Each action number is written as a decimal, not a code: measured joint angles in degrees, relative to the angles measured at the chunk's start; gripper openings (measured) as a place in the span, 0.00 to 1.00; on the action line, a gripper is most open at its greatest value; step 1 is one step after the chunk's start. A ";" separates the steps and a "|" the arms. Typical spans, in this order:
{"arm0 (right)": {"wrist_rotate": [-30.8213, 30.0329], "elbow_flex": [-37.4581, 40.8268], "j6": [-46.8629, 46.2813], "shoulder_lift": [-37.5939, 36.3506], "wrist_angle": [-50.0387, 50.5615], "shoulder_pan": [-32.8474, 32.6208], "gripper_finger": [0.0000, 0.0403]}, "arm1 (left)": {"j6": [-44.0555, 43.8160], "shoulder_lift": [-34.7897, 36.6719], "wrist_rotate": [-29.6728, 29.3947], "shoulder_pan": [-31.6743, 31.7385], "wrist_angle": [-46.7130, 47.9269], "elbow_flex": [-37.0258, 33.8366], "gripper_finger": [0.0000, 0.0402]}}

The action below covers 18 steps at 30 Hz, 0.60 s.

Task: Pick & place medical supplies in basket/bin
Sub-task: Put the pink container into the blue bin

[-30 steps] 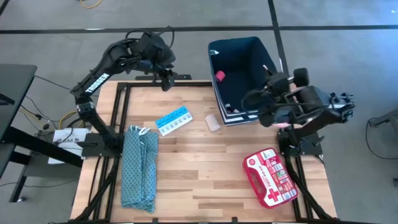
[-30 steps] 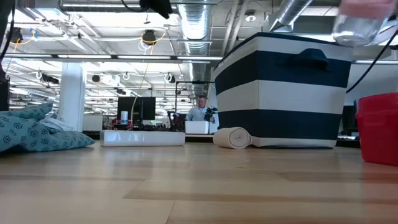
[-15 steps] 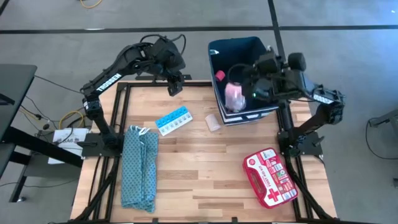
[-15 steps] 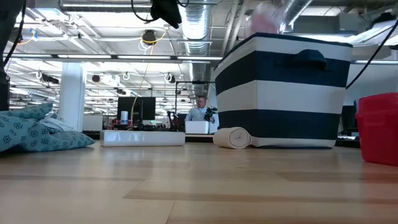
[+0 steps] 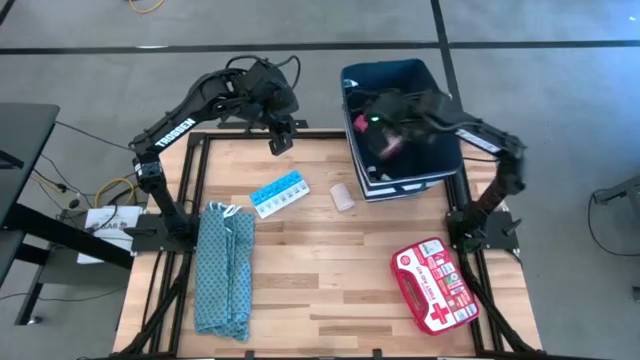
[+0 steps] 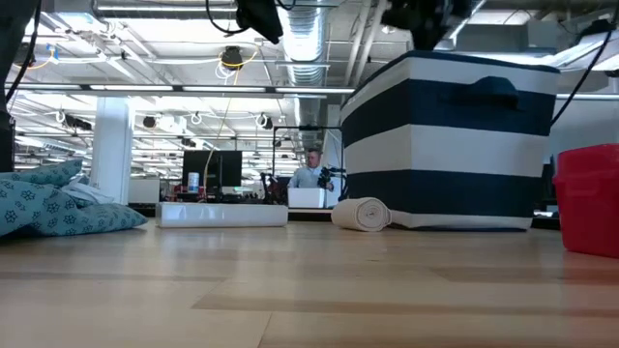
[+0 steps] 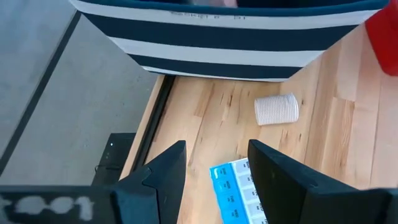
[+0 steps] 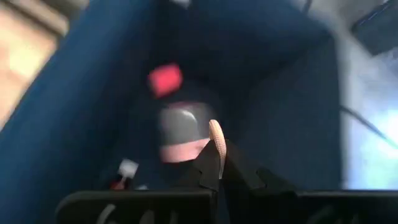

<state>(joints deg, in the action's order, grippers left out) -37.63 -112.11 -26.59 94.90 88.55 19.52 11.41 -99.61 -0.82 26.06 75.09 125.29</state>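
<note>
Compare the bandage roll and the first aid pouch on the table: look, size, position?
The bandage roll is plain beige and cylindrical; the first aid pouch is red and white, flat, with crosses. The roll is far smaller than the pouch. The roll lies right beside the navy bin; the pouch sits apart, near the table's front right corner. Both rest on the wooden table, outside the bin.

One camera looked straight down from high up and saw the whole table (image 5: 300, 260). One sat low at the table's top, looking flat across it — the bin (image 6: 445, 145) showed in both. Each wrist camera looked close past its own arm's fingers — one at the table, one into the bin.
</note>
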 joint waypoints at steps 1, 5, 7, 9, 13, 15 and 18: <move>0.84 0.01 0.00 1.41 0.74 0.50 0.00 | -0.02 0.00 0.03 -0.03 0.03 0.00 0.41; 0.75 0.01 -0.34 7.12 1.42 1.72 0.01 | -0.91 0.00 0.15 -0.70 1.17 0.00 0.41; 1.68 0.01 -0.34 9.44 1.42 2.28 0.02 | -0.91 0.00 0.20 -1.07 2.04 0.00 0.41; 2.60 0.01 -0.35 11.58 1.45 2.36 0.03 | -1.15 0.02 0.13 -1.39 2.95 0.00 0.41; 4.56 -0.29 2.93 13.75 0.85 2.26 0.07 | -1.24 0.02 0.13 -1.77 4.33 0.00 0.41; 4.87 0.05 4.69 14.29 2.00 2.35 0.11 | -1.24 0.02 0.13 -1.77 4.33 0.00 0.41; 5.38 0.06 4.90 14.08 1.80 2.32 0.16 | -1.26 0.02 0.07 -1.77 4.33 0.00 0.41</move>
<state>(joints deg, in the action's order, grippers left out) -32.25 -112.05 -21.69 108.98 90.35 21.83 10.15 -99.59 -0.75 24.29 79.42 125.29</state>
